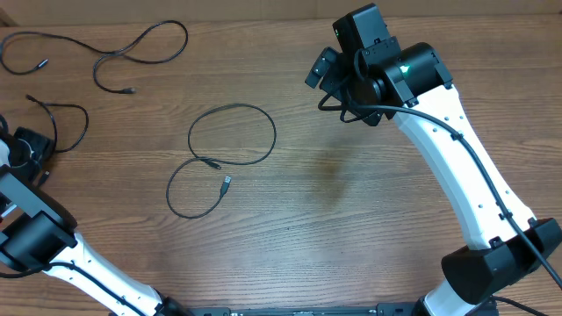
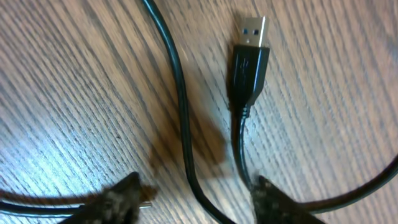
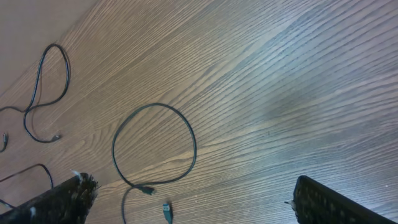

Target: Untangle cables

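Several thin black cables lie apart on the wooden table. One makes a round loop (image 1: 233, 133) in the middle, its USB plug (image 1: 226, 183) lying free. One more lies at the back left (image 1: 25, 51). Another cable (image 1: 70, 118) curls by my left gripper (image 1: 25, 147) at the left edge. In the left wrist view the left gripper (image 2: 199, 190) hangs low over that cable: a strand (image 2: 181, 112) runs between the parted fingers, and a USB plug (image 2: 250, 59) lies ahead. My right gripper (image 1: 338, 68) is raised at the back, open and empty, to the right of the looped cable (image 3: 155, 146).
The right arm's white links (image 1: 465, 167) cross the table's right side, with its own thick black cable along them. The left arm's forearm crosses the near left corner. A beige wall edge (image 1: 263, 9) runs along the back of the table.
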Tool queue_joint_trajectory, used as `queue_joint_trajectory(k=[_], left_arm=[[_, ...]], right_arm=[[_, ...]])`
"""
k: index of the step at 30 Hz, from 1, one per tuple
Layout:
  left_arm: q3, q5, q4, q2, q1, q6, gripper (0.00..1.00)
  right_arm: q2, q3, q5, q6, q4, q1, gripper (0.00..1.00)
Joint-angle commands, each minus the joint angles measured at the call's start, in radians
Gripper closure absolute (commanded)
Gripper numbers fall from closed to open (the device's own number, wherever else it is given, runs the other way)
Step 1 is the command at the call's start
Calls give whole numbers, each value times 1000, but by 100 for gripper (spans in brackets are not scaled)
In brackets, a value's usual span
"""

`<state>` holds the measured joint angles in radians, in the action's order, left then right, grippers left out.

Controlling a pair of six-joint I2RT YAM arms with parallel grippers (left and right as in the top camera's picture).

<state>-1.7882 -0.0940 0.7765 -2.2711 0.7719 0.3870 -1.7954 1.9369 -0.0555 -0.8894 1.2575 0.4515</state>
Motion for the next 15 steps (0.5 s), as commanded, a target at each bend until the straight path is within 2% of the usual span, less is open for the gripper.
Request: queue_joint_trajectory(k=[1, 2, 3, 7, 10, 11, 14, 15], left_arm=[[29, -7, -2, -9, -1, -45, 61], [48, -7, -15, -12, -1, -61, 77], [58, -7, -21, -12, -1, -67, 79], [84, -7, -48, -12, -1, -77, 84], [84, -7, -49, -12, -2, -77, 83], [84, -7, -49, -12, -2, -77, 80], [84, -7, -46, -12, -2, -77, 43], [84, -8, -46, -12, -2, -77, 39]], right_arm=[[-3, -7, -3, 4, 0, -1, 0], [-3, -7, -2, 4, 0, -1, 0], [-3, -7, -2, 4, 1, -1, 0], [-2, -7, -2, 5, 5, -1, 0], [-3, -7, -2, 5, 9, -1, 0], [-3, -7, -2, 4, 9, -1, 0], [-2, -7, -2, 4, 8, -1, 0], [-2, -7, -3, 4, 8, -1, 0]])
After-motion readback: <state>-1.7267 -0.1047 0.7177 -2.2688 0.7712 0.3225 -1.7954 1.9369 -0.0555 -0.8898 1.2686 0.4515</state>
